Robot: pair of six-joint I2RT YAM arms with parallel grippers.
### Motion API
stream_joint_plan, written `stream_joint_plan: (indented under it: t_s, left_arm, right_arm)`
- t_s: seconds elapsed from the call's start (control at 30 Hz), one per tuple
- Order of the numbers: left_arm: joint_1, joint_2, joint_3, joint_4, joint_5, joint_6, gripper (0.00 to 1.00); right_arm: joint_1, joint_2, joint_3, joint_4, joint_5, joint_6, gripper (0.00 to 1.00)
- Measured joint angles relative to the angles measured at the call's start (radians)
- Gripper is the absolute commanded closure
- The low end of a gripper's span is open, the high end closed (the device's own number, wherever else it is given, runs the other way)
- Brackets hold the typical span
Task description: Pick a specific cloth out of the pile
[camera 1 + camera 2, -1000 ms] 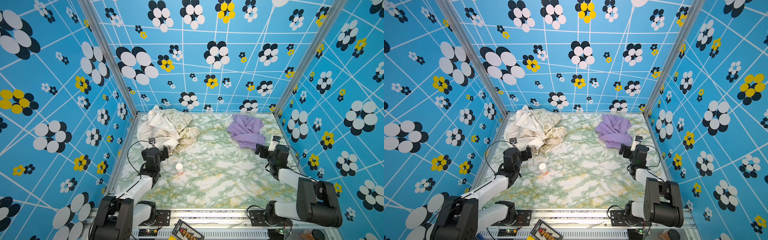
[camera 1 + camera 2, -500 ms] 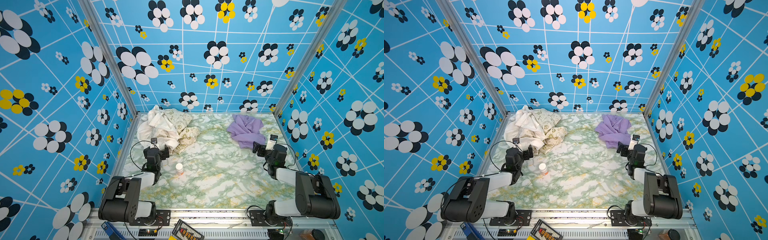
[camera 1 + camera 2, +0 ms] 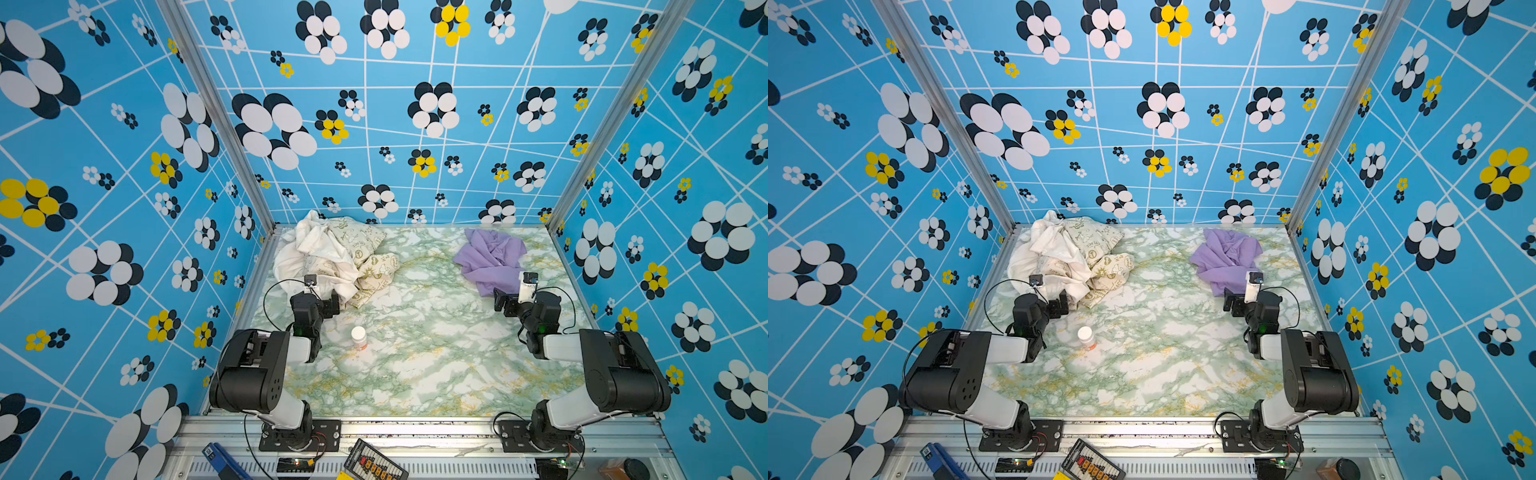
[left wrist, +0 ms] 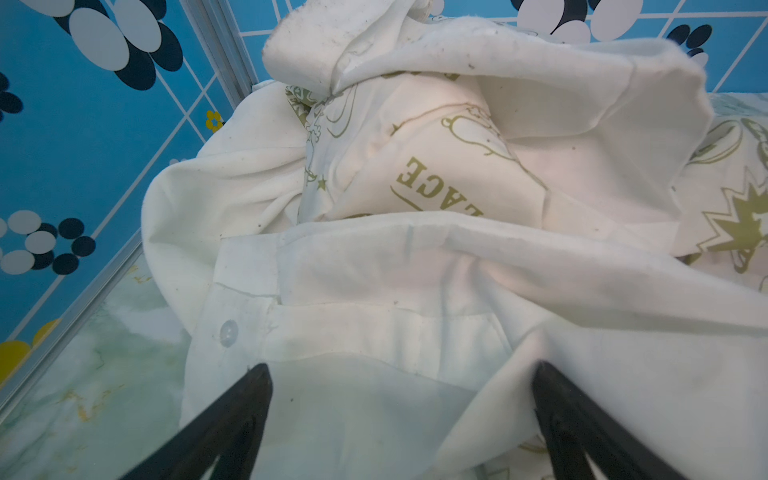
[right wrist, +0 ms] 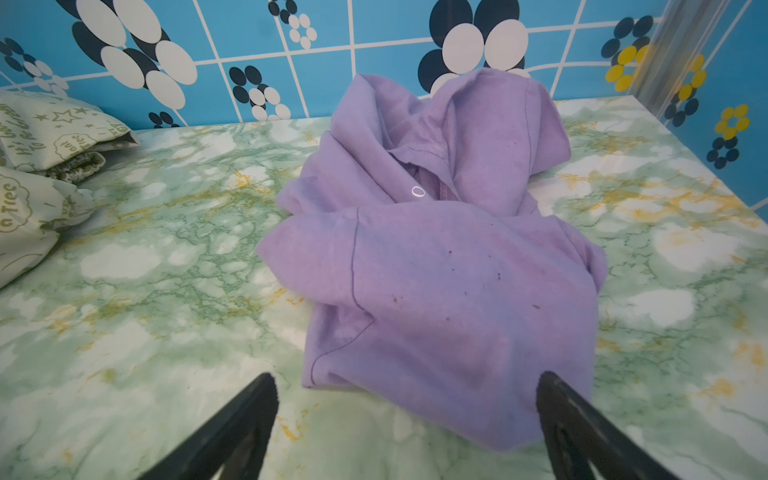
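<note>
apparently lavender cloth (image 5: 436, 270) edge behind right gripper (image 5: 405, 376), pile (image 4: 415, 291) cropped

The lavender-purple fabric garment (image 5: 436, 270) is soft, matt knit cloth with stitched seams, a few dark specks and a small glossy snap ring (image 5: 418, 191). In the pile (image 3: 328, 257), the plain white cloth (image 4: 374, 395) is thin, matt woven fabric, slightly linty, with a translucent plastic button (image 4: 228, 332). The cream cloth with green print (image 4: 449, 178) looks equally matt, its ink flat. The green-and-white marble-patterned tabletop (image 5: 145, 270) is smooth with a faint sheen. The blue flower-printed walls (image 3: 415, 62) look smooth and matt, joined by brushed-metal corner posts (image 3: 216, 116). The left gripper (image 4: 401, 368) has black fingers (image 4: 232, 415) of matt plastic. The small bottle (image 3: 359, 336) has a smooth white plastic cap.
</note>
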Motion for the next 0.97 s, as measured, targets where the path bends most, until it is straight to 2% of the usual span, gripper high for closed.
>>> stream_joint_plan:
  t_s: [0.27, 0.97]
  left_arm:
    - [0.0, 0.0, 0.002, 0.009, 0.002, 0.0, 0.01]
    - [0.0, 0.0, 0.002, 0.009, 0.002, 0.0, 0.01]
  right_arm:
    - [0.013, 0.0, 0.0, 0.006, 0.076, 0.001, 0.01]
    - [0.018, 0.0, 0.0, 0.006, 0.105, 0.001, 0.01]
